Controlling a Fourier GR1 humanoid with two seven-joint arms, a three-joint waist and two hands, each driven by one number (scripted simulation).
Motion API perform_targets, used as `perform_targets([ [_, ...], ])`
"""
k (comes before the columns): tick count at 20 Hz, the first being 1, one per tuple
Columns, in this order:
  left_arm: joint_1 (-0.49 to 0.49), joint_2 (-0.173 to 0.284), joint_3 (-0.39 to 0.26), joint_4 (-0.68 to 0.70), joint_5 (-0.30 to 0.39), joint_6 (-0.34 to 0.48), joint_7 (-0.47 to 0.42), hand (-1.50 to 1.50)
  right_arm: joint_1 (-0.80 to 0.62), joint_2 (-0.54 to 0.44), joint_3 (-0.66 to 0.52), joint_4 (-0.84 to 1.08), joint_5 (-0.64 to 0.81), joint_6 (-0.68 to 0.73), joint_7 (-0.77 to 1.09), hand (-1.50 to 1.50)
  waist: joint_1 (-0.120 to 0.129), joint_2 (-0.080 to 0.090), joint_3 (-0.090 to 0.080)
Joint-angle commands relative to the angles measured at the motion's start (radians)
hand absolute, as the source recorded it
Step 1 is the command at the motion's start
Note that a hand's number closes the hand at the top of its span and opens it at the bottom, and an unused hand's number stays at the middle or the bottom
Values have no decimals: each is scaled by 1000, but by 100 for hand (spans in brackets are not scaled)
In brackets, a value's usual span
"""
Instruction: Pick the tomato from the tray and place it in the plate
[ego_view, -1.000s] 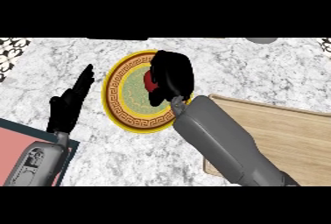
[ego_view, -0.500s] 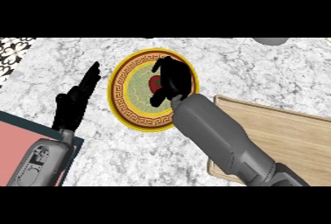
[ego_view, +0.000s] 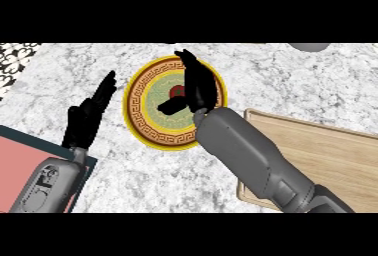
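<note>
The red tomato (ego_view: 177, 92) lies near the middle of the round plate (ego_view: 137, 107), which has a yellow rim and a green centre; the tomato shows only as a small patch beside my right hand. That right hand (ego_view: 199, 90) is over the plate, open, its fingers straight and pointing away from me and its thumb spread left just below the tomato. It hides most of the tomato. The wooden tray (ego_view: 325, 150) lies at the right, under my right forearm. My left hand (ego_view: 87, 117) rests open left of the plate, fingers up.
A pink mat with a dark border (ego_view: 29, 162) lies at the lower left under my left forearm. A grey object (ego_view: 310, 46) shows at the top right edge. The counter is grey-white marble, with a patterned surface (ego_view: 15, 62) at the far left.
My right hand has gone from curled over the tomato to straight-fingered and open above the plate. The tomato now shows on the plate beside it. The left hand has barely moved.
</note>
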Motion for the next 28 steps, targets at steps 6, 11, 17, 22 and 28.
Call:
perform_targets([
  [6, 63, 0, 33, -30, 2, 36, -6, 0, 93, 0, -116, -71, -93, -257, -128, -150, -77, -20, -7],
  [11, 92, 54, 81, -49, 51, -26, -1, 0, 253, -99, -183, -243, -119, -207, -196, -150, -97, -24, -8],
  [17, 141, 16, 61, -93, 12, 24, -14, 0, 426, -259, -217, -513, -148, -68, -158, -150, -98, -25, -8],
  [22, 46, -1, 54, -84, -7, 32, 65, 0, 582, -348, -292, -567, -214, 48, -315, -150, -98, -21, -7],
  [28, 68, -25, 59, -84, -42, 35, 42, 0, 640, -364, -413, -579, -263, 162, -387, -150, -91, -20, -8],
])
